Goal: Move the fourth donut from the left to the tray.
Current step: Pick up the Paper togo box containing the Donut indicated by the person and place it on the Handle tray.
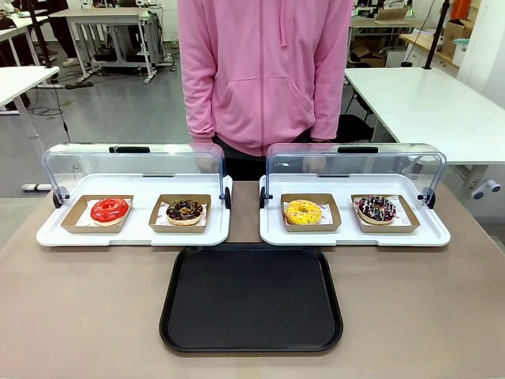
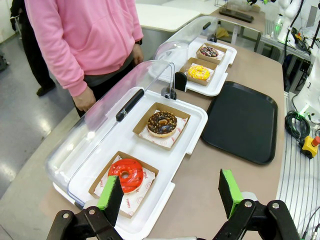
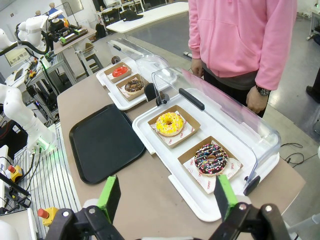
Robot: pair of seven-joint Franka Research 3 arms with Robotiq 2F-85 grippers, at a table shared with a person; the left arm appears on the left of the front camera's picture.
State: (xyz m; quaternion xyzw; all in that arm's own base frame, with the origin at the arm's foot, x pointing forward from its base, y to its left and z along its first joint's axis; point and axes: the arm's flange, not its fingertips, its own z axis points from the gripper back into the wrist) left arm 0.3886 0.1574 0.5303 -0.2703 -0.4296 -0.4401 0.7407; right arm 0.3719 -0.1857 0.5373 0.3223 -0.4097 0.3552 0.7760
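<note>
— Left gripper (image 2: 169, 190) and right gripper (image 3: 167, 192), bottom edge — jaws?
— Both spread wide, empty.
— Chocolate-iced ring donut with pink-and-white sprinkles (image 1: 377, 208)?
— Right of frame, in its brown cardboard holder (image 1: 410, 226); large flat black plastic tray (image 1: 252, 300) lies lower centre.

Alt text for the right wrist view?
The open right gripper hovers near the sprinkled chocolate donut, which sits beside a yellow donut on a white tray with its clear lid raised. A black tray lies alongside; a person in pink stands beyond.
</note>
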